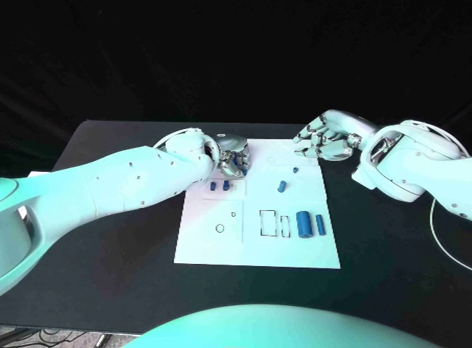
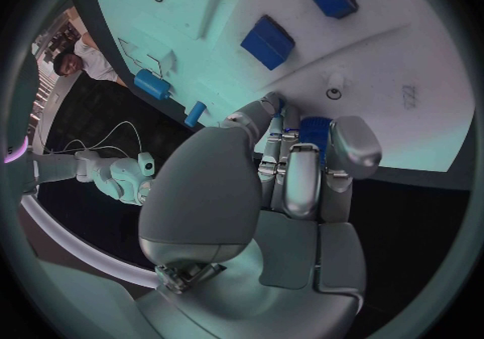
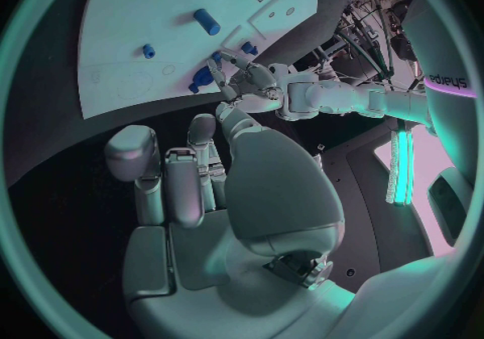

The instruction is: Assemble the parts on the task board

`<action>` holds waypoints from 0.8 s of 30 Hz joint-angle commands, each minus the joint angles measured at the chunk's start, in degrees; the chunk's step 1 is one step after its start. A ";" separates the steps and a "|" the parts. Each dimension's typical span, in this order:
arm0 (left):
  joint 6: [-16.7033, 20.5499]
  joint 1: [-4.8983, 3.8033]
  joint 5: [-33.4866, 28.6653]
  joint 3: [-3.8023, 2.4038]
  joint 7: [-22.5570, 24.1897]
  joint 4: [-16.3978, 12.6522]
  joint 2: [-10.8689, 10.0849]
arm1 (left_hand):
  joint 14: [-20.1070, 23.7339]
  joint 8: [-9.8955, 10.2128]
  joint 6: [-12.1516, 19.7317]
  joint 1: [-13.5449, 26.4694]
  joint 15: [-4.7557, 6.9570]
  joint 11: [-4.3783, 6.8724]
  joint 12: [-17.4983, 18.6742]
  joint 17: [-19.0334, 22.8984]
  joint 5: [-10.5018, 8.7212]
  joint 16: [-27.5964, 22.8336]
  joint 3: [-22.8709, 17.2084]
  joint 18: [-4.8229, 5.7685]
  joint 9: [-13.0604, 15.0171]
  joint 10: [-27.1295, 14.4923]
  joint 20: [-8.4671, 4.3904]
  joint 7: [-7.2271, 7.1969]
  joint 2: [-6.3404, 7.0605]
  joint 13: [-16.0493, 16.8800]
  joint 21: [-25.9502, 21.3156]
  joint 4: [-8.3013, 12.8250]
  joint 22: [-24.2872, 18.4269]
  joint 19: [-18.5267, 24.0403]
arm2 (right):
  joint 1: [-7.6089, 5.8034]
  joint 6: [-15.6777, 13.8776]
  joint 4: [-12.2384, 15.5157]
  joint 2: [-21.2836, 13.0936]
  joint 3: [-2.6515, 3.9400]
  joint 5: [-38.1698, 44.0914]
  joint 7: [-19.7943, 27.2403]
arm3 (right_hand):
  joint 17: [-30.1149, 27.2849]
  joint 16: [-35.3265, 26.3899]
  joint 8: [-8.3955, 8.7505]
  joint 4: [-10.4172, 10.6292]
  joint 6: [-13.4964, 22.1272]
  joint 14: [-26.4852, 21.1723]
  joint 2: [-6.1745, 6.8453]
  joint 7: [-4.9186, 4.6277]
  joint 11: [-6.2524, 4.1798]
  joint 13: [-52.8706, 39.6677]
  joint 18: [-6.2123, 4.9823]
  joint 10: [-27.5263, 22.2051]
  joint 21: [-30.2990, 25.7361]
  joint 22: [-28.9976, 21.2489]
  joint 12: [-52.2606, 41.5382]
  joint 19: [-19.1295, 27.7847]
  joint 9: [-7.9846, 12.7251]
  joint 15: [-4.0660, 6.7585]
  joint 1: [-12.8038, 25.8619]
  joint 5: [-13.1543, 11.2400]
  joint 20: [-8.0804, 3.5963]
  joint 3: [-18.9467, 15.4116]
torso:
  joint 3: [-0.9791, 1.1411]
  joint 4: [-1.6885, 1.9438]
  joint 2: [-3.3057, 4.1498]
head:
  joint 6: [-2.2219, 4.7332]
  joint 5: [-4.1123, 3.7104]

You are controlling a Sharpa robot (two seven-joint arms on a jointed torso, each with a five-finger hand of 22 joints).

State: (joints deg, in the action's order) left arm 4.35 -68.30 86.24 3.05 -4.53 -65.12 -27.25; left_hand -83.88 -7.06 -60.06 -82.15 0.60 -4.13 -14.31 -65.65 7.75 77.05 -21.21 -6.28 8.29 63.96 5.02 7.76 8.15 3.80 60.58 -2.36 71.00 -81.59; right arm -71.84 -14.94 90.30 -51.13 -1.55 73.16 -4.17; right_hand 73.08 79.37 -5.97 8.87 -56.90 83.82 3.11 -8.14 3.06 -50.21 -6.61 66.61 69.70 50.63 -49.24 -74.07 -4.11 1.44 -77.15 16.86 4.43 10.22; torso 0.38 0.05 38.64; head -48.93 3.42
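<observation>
The white task board lies in the middle of the black table. My left hand hovers over its far left corner, fingers curled around a small blue part that peeks out between the fingertips. Two small blue blocks stand just in front of that hand and also appear in the left wrist view. My right hand hangs at the board's far right corner, fingers curled in with nothing in them. A short blue peg lies mid-board.
A thick blue cylinder and a thin blue rod lie on the board's right side, beside a rectangular outline. A small ring mark sits on the left half. Black table surrounds the board.
</observation>
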 commanded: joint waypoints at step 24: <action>-3.60 0.35 0.55 0.16 -1.40 -0.54 0.43 | -1.51 0.02 -3.41 -0.88 0.40 0.48 0.87 0.40 -0.11 0.62 -3.92 0.68 -0.35 3.18 -0.01 -0.34 -1.69 0.72 2.16 2.18 1.88 -0.42 | 0.03 0.64 0.04 0.07 0.01 0.19 0.39 | 0.02 -0.36 -0.19 0.18 0.43 2.79 -0.05 -0.07 -0.11 0.02 -0.60 0.42 -0.20 -0.08 -0.12 0.44 0.07 0.04 -0.58 0.23 0.03 0.25 | -0.06 0.03 -0.01 | -0.22 -0.04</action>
State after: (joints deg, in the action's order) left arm 3.48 -68.29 86.25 2.98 -5.02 -65.73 -26.92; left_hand -83.87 -6.75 -63.19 -83.02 0.60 -3.77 -13.19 -65.30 7.74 77.43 -24.75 -6.28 7.82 66.80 5.23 7.52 6.84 4.34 62.51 -0.13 72.82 -81.80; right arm -71.84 -14.90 90.28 -51.12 -1.54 73.15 -4.15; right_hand 73.08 79.37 -5.97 8.86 -56.90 83.82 3.11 -8.14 3.06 -50.19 -6.61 66.61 69.70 50.63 -49.24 -74.07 -4.11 1.44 -77.15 16.86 4.43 10.22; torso 0.34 0.06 38.63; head -49.20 3.35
